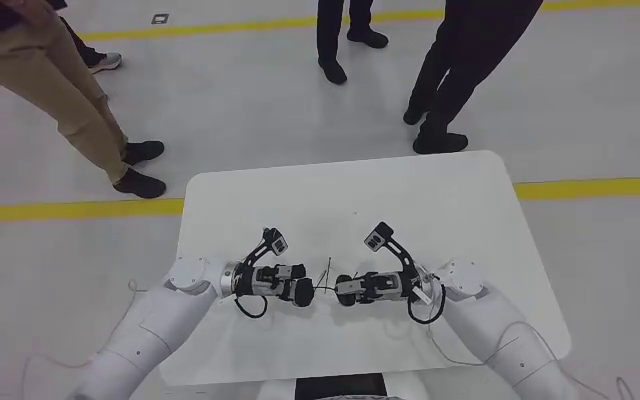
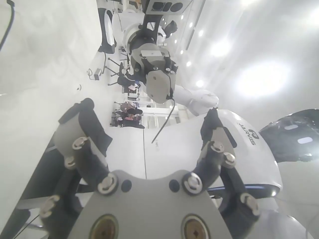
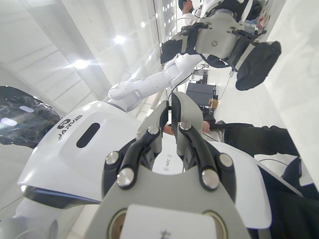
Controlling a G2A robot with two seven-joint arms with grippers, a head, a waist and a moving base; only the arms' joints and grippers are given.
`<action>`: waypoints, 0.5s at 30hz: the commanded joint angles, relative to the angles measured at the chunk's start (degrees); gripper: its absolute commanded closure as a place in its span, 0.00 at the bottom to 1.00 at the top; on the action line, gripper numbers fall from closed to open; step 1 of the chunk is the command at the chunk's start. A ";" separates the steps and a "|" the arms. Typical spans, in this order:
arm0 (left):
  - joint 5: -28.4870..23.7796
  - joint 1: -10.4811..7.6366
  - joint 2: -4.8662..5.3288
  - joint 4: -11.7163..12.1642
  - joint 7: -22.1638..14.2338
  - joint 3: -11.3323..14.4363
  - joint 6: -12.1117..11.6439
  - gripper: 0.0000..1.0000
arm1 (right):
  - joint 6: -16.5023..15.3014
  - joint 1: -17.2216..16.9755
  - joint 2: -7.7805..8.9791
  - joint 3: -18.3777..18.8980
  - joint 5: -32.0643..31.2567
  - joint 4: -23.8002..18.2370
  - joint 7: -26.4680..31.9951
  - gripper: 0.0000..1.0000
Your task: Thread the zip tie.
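The zip tie (image 1: pixel 328 272), seen from above, is a thin black strand in the narrow gap between the two claws. They face each other tip to tip over the near middle of the white worktop (image 1: pixel 450 200). The left claw (image 1: pixel 303 291) and the right claw (image 1: pixel 343 290) are near each other but apart. The strand crosses between them and one end sticks out toward the far side of the worktop. From up here I can't make out whether the strand touches the worktop.

From the left wrist, that arm's own claw is spread wide, its two dark-padded fingers (image 2: pixel 82 130) well apart. Farther off, the right claw is turned toward it with its tips pressed together, and the zip tie comes out of them as a slightly curved black strand. The free end points toward the gap between the left claw's fingers. Whether it is in between them or just short, I can't tell.

From the right wrist, that arm's own claw is pinched tight, its grey fingers (image 3: pixel 187 110) pressed together on the thin black tie. A long, curved length of the tie sticks out from the tips. Beyond it the left claw faces this way, spread, with its black pads far apart
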 commanded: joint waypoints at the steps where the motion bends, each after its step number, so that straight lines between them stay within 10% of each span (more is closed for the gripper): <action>1: 0.58 0.17 -0.07 -0.41 0.96 0.28 0.33 0.00 | 0.91 -0.07 -0.05 -0.34 -0.33 -0.21 -1.18 1.00; 15: -2.81 -0.57 -0.84 0.64 -2.67 1.65 0.57 0.00 | 1.87 0.06 -0.20 -0.87 -1.15 -0.51 -4.19 1.00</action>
